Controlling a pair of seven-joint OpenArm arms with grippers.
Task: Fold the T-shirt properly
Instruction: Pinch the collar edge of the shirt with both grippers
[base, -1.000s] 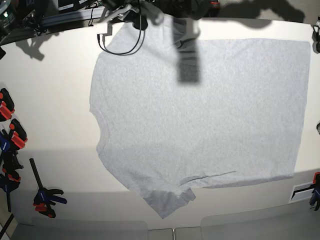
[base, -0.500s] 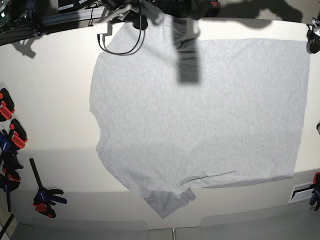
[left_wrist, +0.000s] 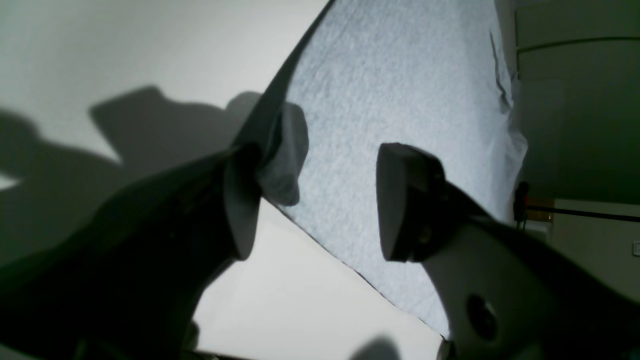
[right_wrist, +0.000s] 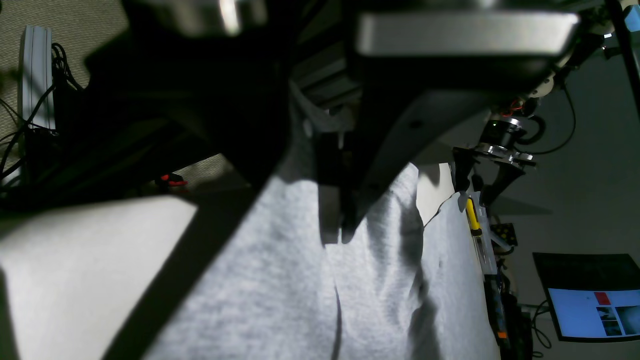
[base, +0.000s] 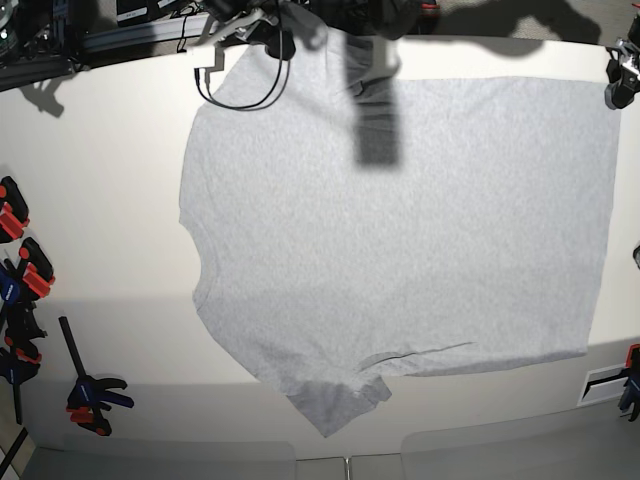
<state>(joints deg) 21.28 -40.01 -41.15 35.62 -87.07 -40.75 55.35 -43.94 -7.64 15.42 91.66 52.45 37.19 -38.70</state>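
The light grey T-shirt lies spread flat on the white table, plain side up, with one sleeve at the front. My left gripper is at the shirt's far right corner. In the left wrist view it is open, its fingers straddle the shirt's edge, and a bit of cloth is bunched against one finger. My right gripper is at the far left sleeve. In the right wrist view it is shut on the grey cloth.
A black cable loops over the shirt's far left shoulder. A dark shadow bar falls on the shirt. Several orange-and-black clamps stand along the table's left edge, one at the front left. A monitor stands beyond the table.
My left gripper has moved a little inward, to the shirt's far right corner. The shirt and the right gripper have not visibly moved.
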